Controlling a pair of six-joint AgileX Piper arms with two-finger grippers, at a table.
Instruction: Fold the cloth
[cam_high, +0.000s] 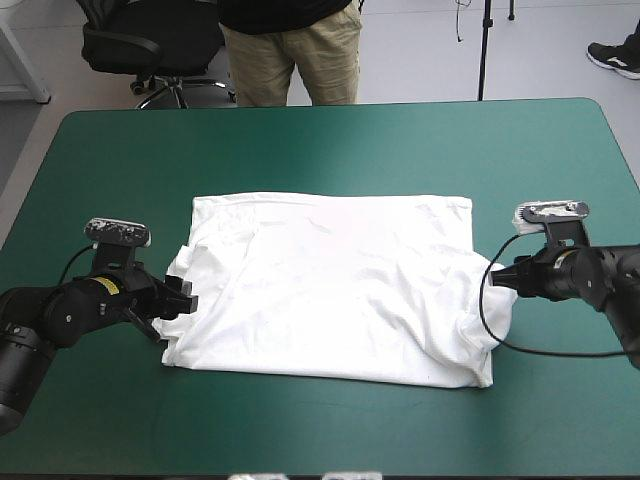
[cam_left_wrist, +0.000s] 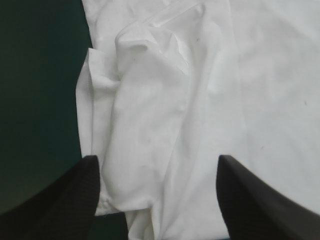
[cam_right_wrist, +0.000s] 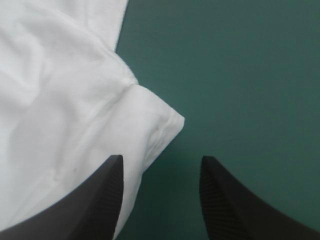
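Left gripper (cam_high: 178, 300), fingers wide apart, is straddling the T-shirt's (cam_high: 330, 285) bunched sleeve (cam_left_wrist: 135, 125) at centre-left. Right gripper (cam_high: 505, 272), also gaping, is facing the opposite sleeve corner (cam_right_wrist: 165, 122) at centre-right.

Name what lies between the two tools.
The T-shirt, spread flat on the teal-green cover, fills the stretch between the left tool and the right tool, as the high view shows.

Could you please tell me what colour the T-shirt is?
The T-shirt is plain white; clearest in the high view.

One high, two close over T-shirt (cam_high: 330, 290)
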